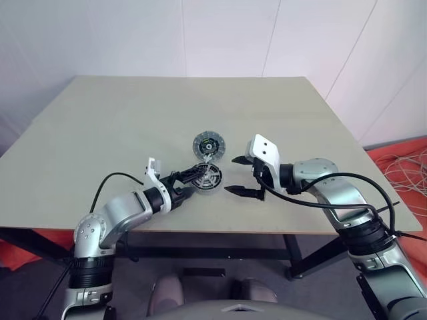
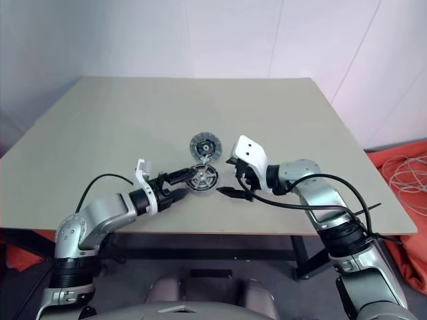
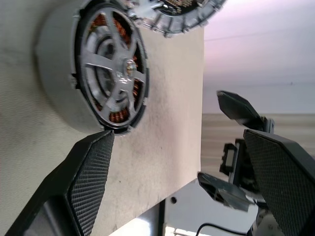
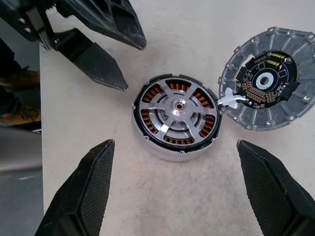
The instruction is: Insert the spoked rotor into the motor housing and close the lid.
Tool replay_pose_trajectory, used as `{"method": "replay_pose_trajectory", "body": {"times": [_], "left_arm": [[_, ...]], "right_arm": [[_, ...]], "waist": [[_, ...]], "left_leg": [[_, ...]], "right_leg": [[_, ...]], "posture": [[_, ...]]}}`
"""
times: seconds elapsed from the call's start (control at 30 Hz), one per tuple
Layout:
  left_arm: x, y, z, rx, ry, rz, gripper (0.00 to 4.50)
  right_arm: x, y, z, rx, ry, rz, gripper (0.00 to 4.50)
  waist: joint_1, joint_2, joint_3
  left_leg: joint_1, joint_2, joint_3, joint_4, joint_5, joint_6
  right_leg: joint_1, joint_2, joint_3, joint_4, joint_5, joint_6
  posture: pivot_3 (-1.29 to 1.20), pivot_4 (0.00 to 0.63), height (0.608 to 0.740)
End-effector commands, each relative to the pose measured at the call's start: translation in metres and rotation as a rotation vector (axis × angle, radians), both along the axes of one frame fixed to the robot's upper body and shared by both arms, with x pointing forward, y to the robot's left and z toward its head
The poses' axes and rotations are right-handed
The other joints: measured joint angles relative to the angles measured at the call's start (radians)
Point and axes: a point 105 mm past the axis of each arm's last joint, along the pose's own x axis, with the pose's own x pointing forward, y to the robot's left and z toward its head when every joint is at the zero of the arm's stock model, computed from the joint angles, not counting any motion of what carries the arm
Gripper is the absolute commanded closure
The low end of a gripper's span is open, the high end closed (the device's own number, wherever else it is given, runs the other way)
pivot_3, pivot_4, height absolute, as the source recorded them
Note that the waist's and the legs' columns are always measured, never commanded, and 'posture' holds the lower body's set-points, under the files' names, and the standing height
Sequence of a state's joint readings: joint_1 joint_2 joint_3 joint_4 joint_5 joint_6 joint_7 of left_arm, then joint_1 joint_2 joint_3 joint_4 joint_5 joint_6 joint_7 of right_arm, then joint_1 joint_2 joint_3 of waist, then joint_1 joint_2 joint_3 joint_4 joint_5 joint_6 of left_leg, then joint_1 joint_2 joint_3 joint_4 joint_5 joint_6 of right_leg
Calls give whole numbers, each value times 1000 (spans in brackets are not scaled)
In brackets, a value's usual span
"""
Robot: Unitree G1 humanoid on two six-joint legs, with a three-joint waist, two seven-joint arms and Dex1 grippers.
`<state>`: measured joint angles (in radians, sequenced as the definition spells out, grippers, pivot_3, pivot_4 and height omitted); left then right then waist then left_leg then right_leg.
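**Ana:** Spoked rotor [image 4: 176,114], the flat dark-grey metal wheel with thin spokes and a small central hub: where does it sit?

**Ben:** It lies inside the motor housing [image 4: 162,147], the squat round silvery metal cup. Copper-brown windings show through the gaps between the spokes, and the wheel sits level within the cup's black rim.

**Ana:** And the lid?

**Ben:** The lid [image 4: 268,81], a round flat disc with a pale grey segmented rim and a dark centre, lies flat on the table just beyond the housing, inner face up. Their rims nearly touch, and a short white lead runs from the lid to the housing's edge. The housing is uncovered.

**Ana:** Grippers?

**Ben:** Both hold nothing. The left gripper [image 1: 185,183] has its two black fingers spread apart, just beside the housing on its left; one fingertip [image 3: 96,162] is close to the cup's rim, though I cannot tell whether it touches. The right gripper [image 1: 239,175] also stands wide apart, off to the housing's right with a strip of bare table between.

**Ana:** Room to move?

**Ben:** The beige rectangular tabletop [image 1: 133,120] is bare on all sides of the two parts. They sit towards the near edge, about midway across, well away from the side edges and the far edge by the white wall [image 1: 200,33].
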<state>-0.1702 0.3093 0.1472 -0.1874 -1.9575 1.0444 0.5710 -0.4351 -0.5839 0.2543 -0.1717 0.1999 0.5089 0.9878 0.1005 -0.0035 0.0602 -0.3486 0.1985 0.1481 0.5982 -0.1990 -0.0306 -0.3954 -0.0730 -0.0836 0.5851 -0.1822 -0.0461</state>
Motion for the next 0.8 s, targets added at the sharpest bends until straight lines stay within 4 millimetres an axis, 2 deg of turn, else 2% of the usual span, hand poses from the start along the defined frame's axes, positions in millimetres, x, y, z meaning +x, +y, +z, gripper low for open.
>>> {"method": "replay_pose_trajectory", "body": {"times": [0.03,0.1,0.2,0.3,0.37,0.43,0.5,0.57,0.7,0.8], "left_arm": [[-5,7,23,42,-137,-84,35],[6,25,38,110,-249,-54,35],[29,61,50,334,-468,41,0],[51,108,37,636,-553,135,0],[67,141,38,835,-660,213,0],[75,162,40,1004,-746,230,0],[80,170,45,1084,-854,239,0],[81,174,37,1100,-832,217,0],[85,176,28,1104,-807,236,0],[84,166,27,1048,-815,237,0]], "right_arm": [[5,7,17,54,-50,6,0],[9,12,20,91,-45,-21,0],[17,22,23,152,-36,-65,573],[22,32,25,190,-30,-89,1534],[26,39,21,187,-41,-107,2280],[30,46,17,192,-44,-131,3023],[34,54,14,205,-43,-149,3724],[38,60,12,244,-36,-172,4480],[43,63,-7,209,-33,-175,4480],[45,66,-9,220,-32,-176,4480]], "waist": [[-3,0,0],[-4,0,0],[-7,0,0],[-11,1,0],[-10,2,0],[-8,1,0],[-7,1,0],[-7,1,0],[-8,2,1],[-10,2,1]], "left_leg": [[0,0,0,0,0,0],[0,0,0,0,0,0],[1,0,0,0,1,-1],[2,1,0,0,1,-1],[3,0,0,-1,1,-1],[2,0,0,-1,1,-1],[2,0,-1,-1,1,-1],[2,0,-1,-2,1,-1],[3,-1,0,-2,1,-2],[4,0,0,-3,1,-2]], "right_leg": [[0,0,0,0,0,0],[-1,0,0,1,0,0],[-2,0,0,3,0,0],[-1,0,1,3,0,0],[-1,0,3,2,0,0],[0,0,3,2,0,0],[-1,0,3,2,0,0],[-1,0,3,2,0,0],[-1,-1,5,6,1,-2],[-2,-1,5,7,1,-3]], "posture": [[0,0,740],[0,0,740],[0,0,740],[0,0,740],[0,0,740],[0,0,740],[0,0,740],[0,0,740],[0,0,740],[0,0,740]]}}
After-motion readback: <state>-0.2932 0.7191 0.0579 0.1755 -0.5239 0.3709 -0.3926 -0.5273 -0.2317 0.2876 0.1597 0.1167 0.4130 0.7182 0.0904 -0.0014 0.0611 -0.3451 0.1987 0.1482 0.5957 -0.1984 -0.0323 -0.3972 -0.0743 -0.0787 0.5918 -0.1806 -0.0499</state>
